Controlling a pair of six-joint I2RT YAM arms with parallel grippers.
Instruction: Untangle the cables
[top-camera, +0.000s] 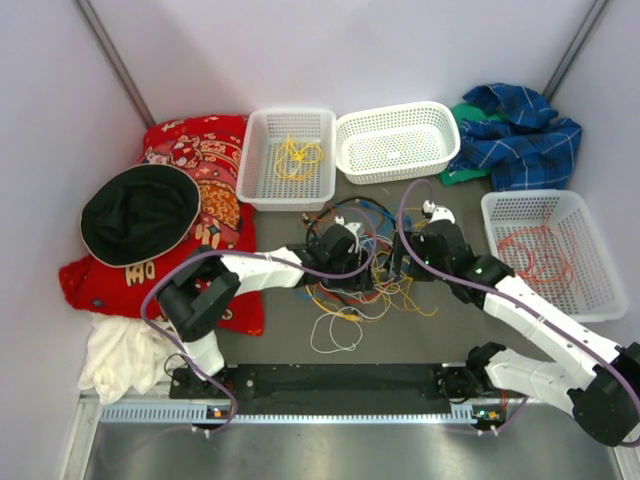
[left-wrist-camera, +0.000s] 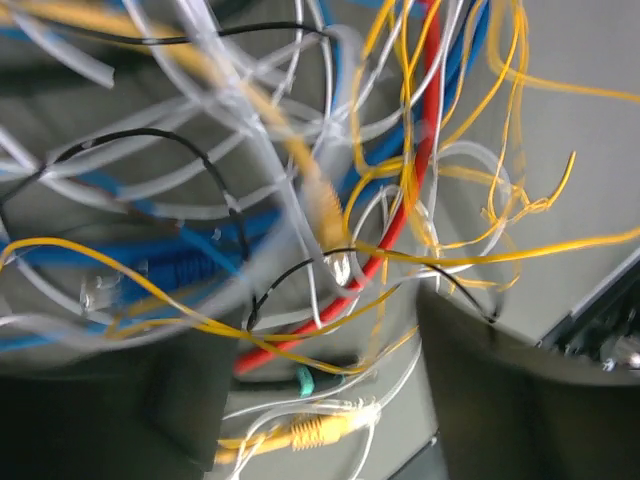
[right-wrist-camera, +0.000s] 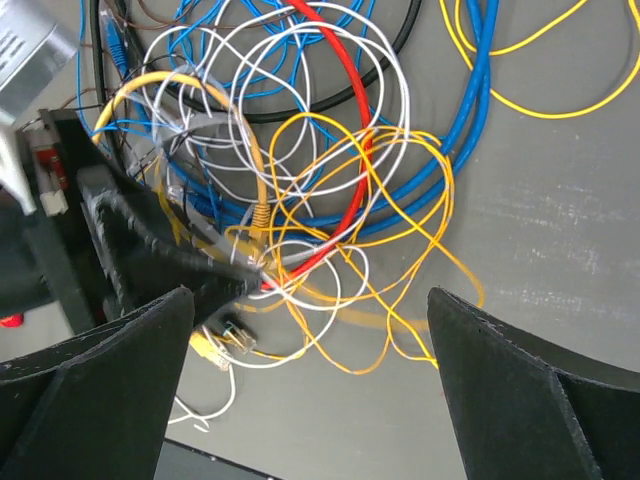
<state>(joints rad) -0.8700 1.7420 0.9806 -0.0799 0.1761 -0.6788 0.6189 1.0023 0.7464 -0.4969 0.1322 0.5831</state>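
Pulling from here could cinch the cables (top-camera: 352, 298) tighter, since loops interlock; right gripper (right-wrist-camera: 305, 400) gapes wide; left gripper (right-wrist-camera: 238, 265), can't tell its grip.

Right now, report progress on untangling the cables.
Done: a thin yellow cable lies in the left white mesh basket, orange loops in the right basket. In hand: open left gripper and open right gripper sit at the multicoloured wire tangle. Left: that tangle.
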